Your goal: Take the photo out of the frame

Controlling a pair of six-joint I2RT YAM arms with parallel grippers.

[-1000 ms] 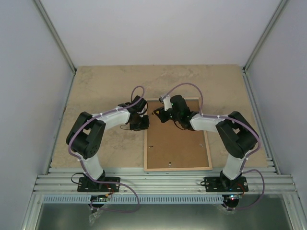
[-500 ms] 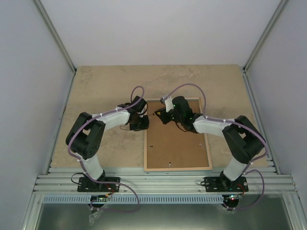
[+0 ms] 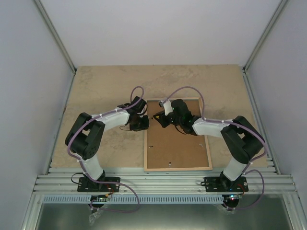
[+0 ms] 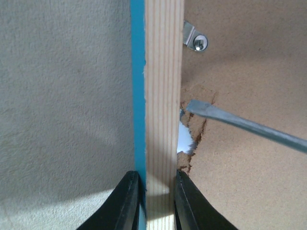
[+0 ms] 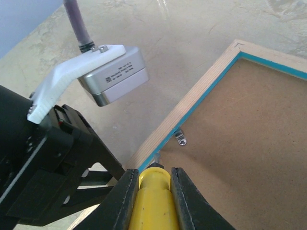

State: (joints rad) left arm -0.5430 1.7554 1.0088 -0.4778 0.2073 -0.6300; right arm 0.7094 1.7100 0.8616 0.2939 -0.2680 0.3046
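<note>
Beige table (image 3: 96, 86): frame (image 4: 163, 96) face-down, left hand (image 4: 156, 181) clamping its rail; right hand (image 5: 154, 178) closed on screwdriver (image 5: 153, 203).

The frame (image 4: 163, 96) is pale striped wood edged turquoise, the backing board (image 4: 240, 57) speckled brown, the tool handle (image 5: 152, 201) yellow.

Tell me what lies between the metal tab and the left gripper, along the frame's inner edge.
The left wrist view shows a chipped hole in the backing board, white visible inside, and a screwdriver blade with its tip there.
</note>
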